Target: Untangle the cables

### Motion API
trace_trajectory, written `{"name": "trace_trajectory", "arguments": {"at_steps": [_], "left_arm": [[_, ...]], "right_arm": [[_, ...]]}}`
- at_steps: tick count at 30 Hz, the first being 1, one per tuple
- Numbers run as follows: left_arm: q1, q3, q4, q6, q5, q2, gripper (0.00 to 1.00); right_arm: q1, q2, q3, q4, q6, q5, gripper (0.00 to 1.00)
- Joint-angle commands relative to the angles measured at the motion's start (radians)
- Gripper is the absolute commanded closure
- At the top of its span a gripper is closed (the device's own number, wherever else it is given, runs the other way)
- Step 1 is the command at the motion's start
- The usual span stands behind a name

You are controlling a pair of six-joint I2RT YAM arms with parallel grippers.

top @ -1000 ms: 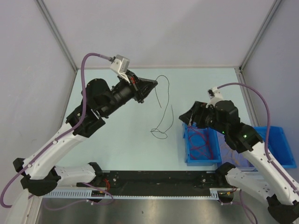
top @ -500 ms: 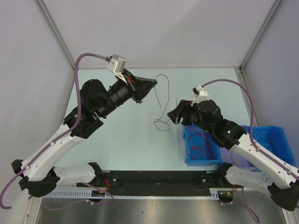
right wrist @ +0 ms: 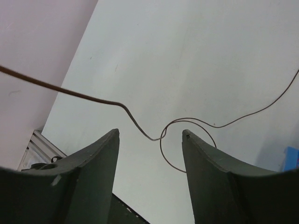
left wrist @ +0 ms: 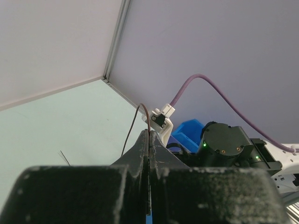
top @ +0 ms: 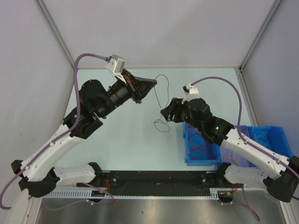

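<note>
One thin dark brown cable (top: 168, 87) hangs from my left gripper (top: 153, 84), which is shut on its upper end above the table's middle. In the left wrist view the cable (left wrist: 146, 116) comes out of the pressed-together fingertips. It drops in an arc to a small loop (top: 161, 125) near the table. My right gripper (top: 163, 115) is open and sits right at that lower part. In the right wrist view the cable's bend and loop (right wrist: 161, 138) lie between the two spread fingers, touching neither. More cables (top: 201, 143), red and purple, lie bundled in a blue bin.
The blue bin (top: 188, 150) stands at the near right, under my right arm. A second blue bin (top: 280, 140) is at the far right edge. Grey walls close in the table on the left, back and right.
My right arm has swung left from over the blue bin to the hanging cable, and its jaws have narrowed a little. The left gripper has kept its grip and barely moved.
</note>
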Motion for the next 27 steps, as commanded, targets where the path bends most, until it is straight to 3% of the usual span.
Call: {"name": "trace_trajectory", "arguments": {"at_steps": [1,7,10,12,16,19,20,21,23,27], "left_arm": [[0.007,-0.004,0.046,-0.017,0.021,-0.030,1.00],[0.005,-0.018,0.049,-0.017,0.015,-0.036,1.00],[0.007,-0.032,0.059,-0.018,0.011,-0.050,1.00],[0.005,-0.038,0.065,-0.018,0.004,-0.056,1.00],[0.007,-0.044,0.051,-0.012,-0.009,-0.062,0.99],[0.007,-0.056,0.014,0.000,-0.009,-0.057,0.50],[0.005,-0.067,-0.003,0.003,-0.038,-0.059,0.23],[0.005,-0.079,-0.010,0.006,-0.046,-0.062,0.13],[0.007,-0.133,-0.029,-0.001,-0.069,-0.080,0.01],[0.007,-0.266,-0.032,-0.029,-0.104,-0.135,0.00]], "right_arm": [[0.007,0.017,0.006,0.093,-0.014,0.052,0.44],[0.007,0.037,0.006,0.119,-0.018,0.073,0.66],[0.007,0.049,0.004,0.122,-0.021,0.081,0.81],[0.012,0.048,0.006,0.127,-0.021,0.078,0.99],[0.010,0.008,0.006,0.121,-0.016,0.081,1.00],[0.010,-0.049,0.024,0.087,-0.021,0.078,1.00],[0.010,-0.060,0.055,0.075,-0.028,0.070,1.00],[0.012,-0.069,0.070,0.061,-0.031,0.066,1.00],[0.010,-0.095,0.116,0.020,-0.039,0.056,1.00],[0.010,-0.130,0.173,-0.026,-0.050,0.049,1.00]]}}
